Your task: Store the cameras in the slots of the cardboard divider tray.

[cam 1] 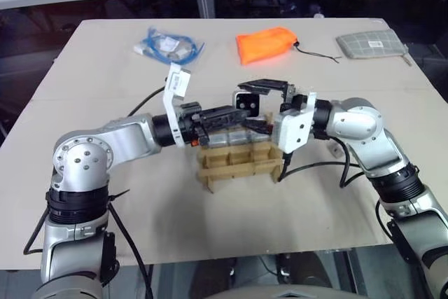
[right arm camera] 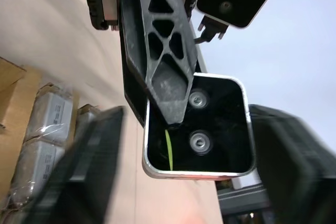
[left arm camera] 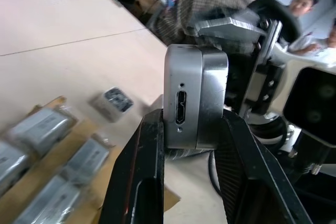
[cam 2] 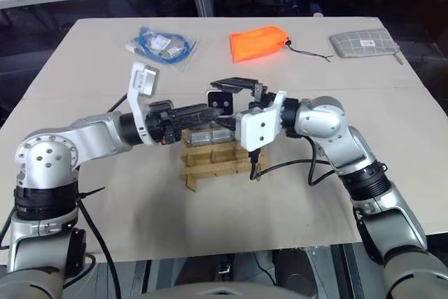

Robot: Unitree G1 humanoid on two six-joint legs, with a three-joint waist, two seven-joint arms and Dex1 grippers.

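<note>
A silver-grey camera [left arm camera: 194,103] with a small port on its edge hangs above the cardboard divider tray [cam 1: 238,164], and my left gripper [left arm camera: 191,124] is shut on it. Its dark face [right arm camera: 197,129] with two screws points toward my right gripper [right arm camera: 194,156], which is open with a finger on either side of the camera and a gap on one side. The two grippers meet over the tray, with my right gripper [cam 1: 260,106] coming in from the right. Several wrapped cameras [left arm camera: 42,129] lie in the tray's slots. Another camera [left arm camera: 113,100] sits on the table beside the tray.
At the table's far side lie a bag of blue cable [cam 1: 168,45], an orange drawstring bag [cam 1: 264,43] and a grey checked pouch [cam 1: 371,43]. A black cable [cam 1: 315,167] runs across the table by the tray's right end. People [left arm camera: 220,3] sit in the background.
</note>
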